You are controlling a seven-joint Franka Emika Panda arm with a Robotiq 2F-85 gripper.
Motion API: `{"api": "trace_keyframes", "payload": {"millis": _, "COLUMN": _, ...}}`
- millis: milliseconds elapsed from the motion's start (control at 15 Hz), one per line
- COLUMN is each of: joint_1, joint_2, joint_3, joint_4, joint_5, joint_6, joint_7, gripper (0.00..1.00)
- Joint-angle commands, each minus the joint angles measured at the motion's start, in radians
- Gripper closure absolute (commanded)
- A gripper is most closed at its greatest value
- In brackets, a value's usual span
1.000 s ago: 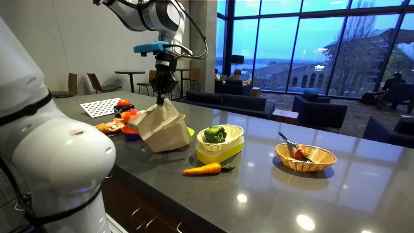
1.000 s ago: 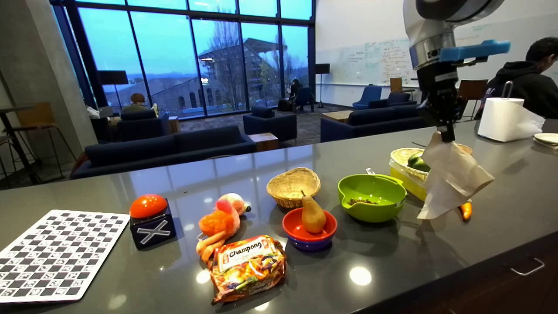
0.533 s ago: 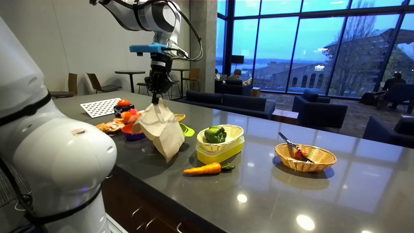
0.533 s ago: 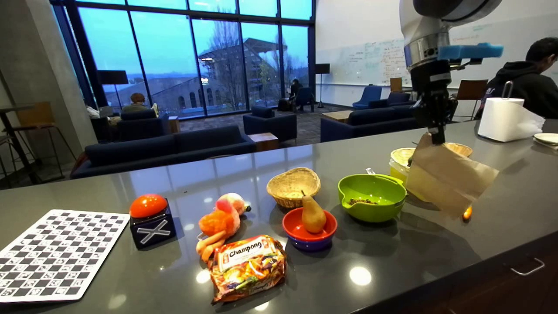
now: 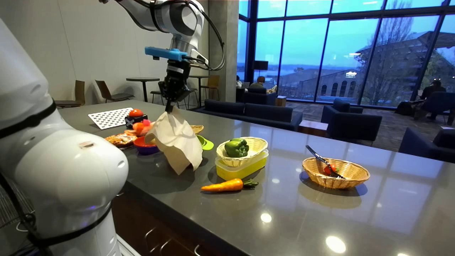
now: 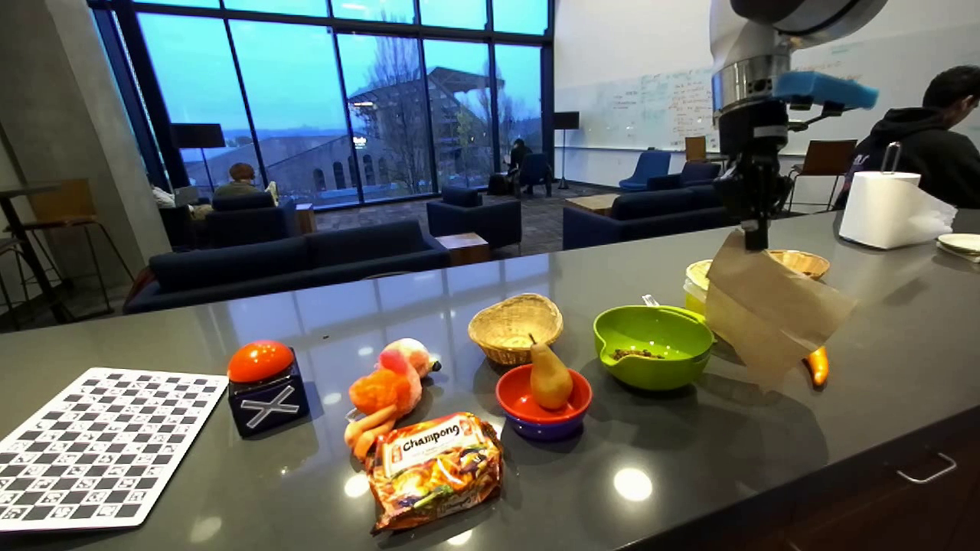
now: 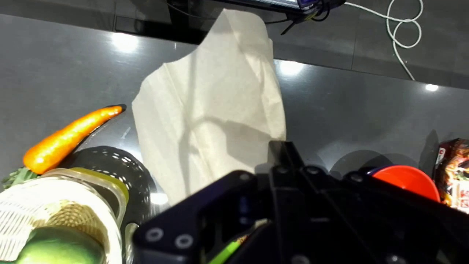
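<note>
My gripper (image 5: 169,107) is shut on the top edge of a brown paper sheet (image 5: 179,144). The paper hangs creased from the fingertips above the grey counter. In an exterior view, the gripper (image 6: 756,239) and paper (image 6: 773,314) are just right of a green bowl (image 6: 654,344) with small brown bits in it. The paper partly hides a yellow container there. In the wrist view the closed fingertips (image 7: 281,146) stand at the edge of the paper (image 7: 216,102). A carrot (image 7: 73,137) and a pale basket (image 7: 104,220) with a green pepper (image 7: 60,247) lie beside it.
The yellow container (image 5: 241,172) bears the pale basket. A brown basket (image 5: 334,179) holds a strawberry and a dark utensil. A pear (image 6: 550,379) sits in a red bowl (image 6: 513,398). A noodle packet (image 6: 436,471), plush toy (image 6: 390,383), red button (image 6: 260,363) and checkered board (image 6: 107,451) lie farther left.
The gripper has moved slightly left in both exterior views, carrying the paper. The paper has swung and turned as it hangs. The objects on the counter have not moved.
</note>
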Motion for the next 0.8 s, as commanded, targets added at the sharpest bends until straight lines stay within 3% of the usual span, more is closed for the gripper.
{"api": "trace_keyframes", "payload": {"millis": 0, "joint_1": 0.007, "joint_2": -0.007, "joint_3": -0.01, "joint_4": 0.003, "joint_5": 0.032, "joint_6": 0.006, "joint_7": -0.032, "gripper": 1.0}}
{"api": "trace_keyframes", "payload": {"millis": 733, "joint_1": 0.043, "joint_2": 0.052, "joint_3": 0.041, "joint_4": 0.046, "joint_5": 0.042, "joint_6": 0.01, "joint_7": -0.025, "gripper": 1.0}}
